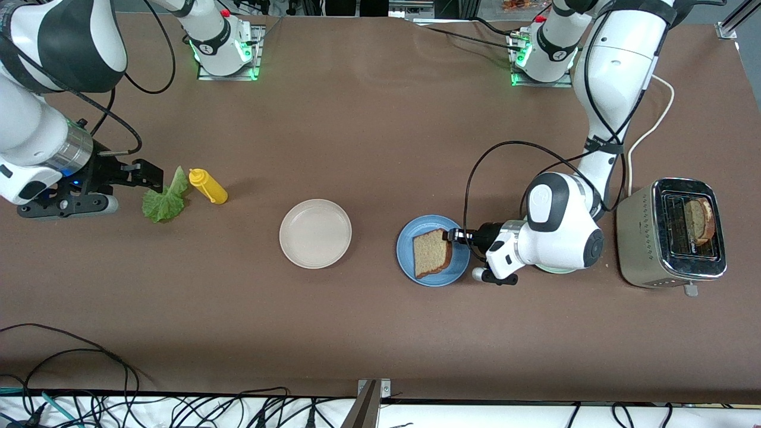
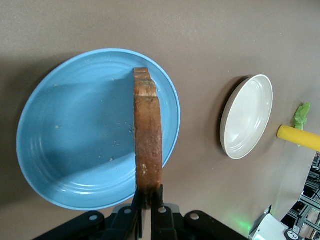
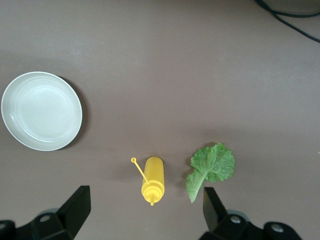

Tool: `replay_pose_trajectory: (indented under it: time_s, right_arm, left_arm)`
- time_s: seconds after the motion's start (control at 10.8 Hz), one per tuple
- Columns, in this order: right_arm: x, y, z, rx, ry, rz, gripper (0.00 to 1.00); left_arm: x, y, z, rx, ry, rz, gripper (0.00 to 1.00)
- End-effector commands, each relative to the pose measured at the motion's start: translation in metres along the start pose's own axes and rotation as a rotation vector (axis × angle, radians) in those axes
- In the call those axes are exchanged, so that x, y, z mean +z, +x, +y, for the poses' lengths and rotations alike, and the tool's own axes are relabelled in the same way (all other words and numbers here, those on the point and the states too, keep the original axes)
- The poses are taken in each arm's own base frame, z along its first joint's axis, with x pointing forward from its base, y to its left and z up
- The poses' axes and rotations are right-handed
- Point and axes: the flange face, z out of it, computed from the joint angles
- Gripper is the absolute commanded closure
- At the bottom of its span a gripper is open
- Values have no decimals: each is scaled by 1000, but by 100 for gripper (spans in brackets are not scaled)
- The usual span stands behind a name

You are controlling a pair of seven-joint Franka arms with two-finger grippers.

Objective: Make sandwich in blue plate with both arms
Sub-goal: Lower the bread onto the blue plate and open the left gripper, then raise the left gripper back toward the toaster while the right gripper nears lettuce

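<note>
Left gripper (image 1: pixel 450 236) pinches bread slice (image 1: pixel 432 253) over blue plate (image 1: pixel 406 260).

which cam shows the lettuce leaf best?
Right wrist view: the whole lettuce leaf lies unobstructed beside the yellow bottle. Front view shows it partly under the right gripper. Left wrist view catches only a green sliver at the edge.

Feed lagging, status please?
Left tool shut on bread slice over blue plate. Right tool open over lettuce. Nothing blocking.
</note>
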Motion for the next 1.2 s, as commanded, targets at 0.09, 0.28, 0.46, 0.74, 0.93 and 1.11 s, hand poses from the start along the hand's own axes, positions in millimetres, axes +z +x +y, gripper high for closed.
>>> replay_pose_trajectory:
  time_s: [0.09,0.28,0.46,0.74,0.93,1.11]
  right_arm:
    - [-3,-2,-3,13,15,0,0]
    - [-4,-2,-3,11,14,2,0]
    - [-4,-2,-3,11,12,2,0]
    - [-6,-2,-3,2,3,3,0]
    - [-5,-2,-15,-8,8,5,0]
    - [-5,-1,-21,-19,4,12,0]
  left_arm:
    - [-6,8,-15,8,-21,13,88]
    - [-14,9,-42,-32,-25,19,81]
    - [-12,11,-62,-67,-22,13,73]
    - [-6,8,-72,-84,-16,2,61]
    - [1,8,-76,-89,-15,-9,58]
    - [9,7,-77,-90,-11,-21,57]
